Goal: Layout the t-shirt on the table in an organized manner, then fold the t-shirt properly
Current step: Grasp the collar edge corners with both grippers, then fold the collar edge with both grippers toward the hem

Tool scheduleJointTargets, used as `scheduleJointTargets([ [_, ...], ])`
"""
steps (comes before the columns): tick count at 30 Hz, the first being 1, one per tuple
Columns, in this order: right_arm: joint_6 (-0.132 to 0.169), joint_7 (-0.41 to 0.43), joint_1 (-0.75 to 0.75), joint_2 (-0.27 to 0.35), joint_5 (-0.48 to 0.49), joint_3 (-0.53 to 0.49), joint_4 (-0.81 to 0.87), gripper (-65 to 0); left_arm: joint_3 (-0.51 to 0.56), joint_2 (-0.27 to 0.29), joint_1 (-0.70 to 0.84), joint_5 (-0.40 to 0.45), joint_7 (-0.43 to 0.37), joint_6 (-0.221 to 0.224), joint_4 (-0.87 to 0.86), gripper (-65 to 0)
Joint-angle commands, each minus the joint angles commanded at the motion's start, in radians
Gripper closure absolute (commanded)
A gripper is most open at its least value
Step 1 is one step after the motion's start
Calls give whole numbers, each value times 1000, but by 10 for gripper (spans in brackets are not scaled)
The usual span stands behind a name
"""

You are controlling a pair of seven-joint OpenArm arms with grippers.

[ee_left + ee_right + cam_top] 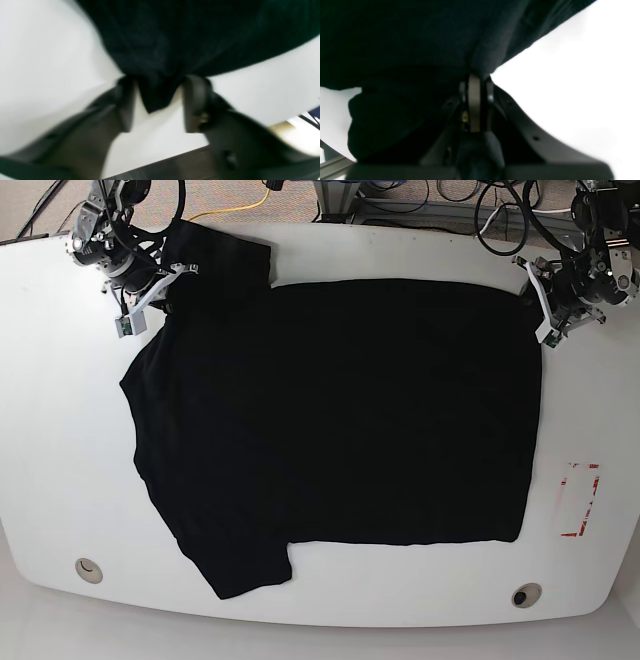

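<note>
The black t-shirt (330,410) lies spread flat across the white table (60,430), with its sleeves towards the left of the base view. My right gripper (165,295) is at the shirt's far left sleeve. In the right wrist view it (478,76) is shut on a fold of the black cloth (420,37). My left gripper (542,308) is at the shirt's far right corner. In the blurred left wrist view it (160,80) is open, and a corner of the cloth (155,100) lies between its fingers (125,105) over the table (37,62).
A red tape rectangle (580,500) marks the table to the right of the shirt. Two small round holes (88,569) (525,594) sit near the front edge. Cables (250,202) lie beyond the far edge. The table's edge (162,157) shows just behind my left gripper.
</note>
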Motion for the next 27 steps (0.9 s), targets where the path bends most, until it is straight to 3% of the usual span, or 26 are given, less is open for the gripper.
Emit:
scheduleJointTargets([
  [6, 3, 0, -2, 0, 2, 0, 23, 0, -9, 0, 2, -2, 0, 0, 28, -43],
  [9, 37, -5, -18, -3, 2, 2, 97, 0, -41, 0, 11, -5, 2, 0, 101, -43],
  [14, 34, -12, -95, -71, 2, 18, 247, 0, -69, -2, 75, -6, 5, 0, 222, -43],
  [19, 43, -92, -135, -121, 5, 66, 305, 0, -86, -18, 118, -8, 6, 0, 278, -43],
  [25, 43, -109, -157, -114, 89, 103, 305, 0, -100, -54, 138, -9, 6, 0, 292, -43],
  [27, 37, -114, -155, -77, 146, 129, 305, 0, -109, -61, 135, -9, 6, 0, 292, -43],
])
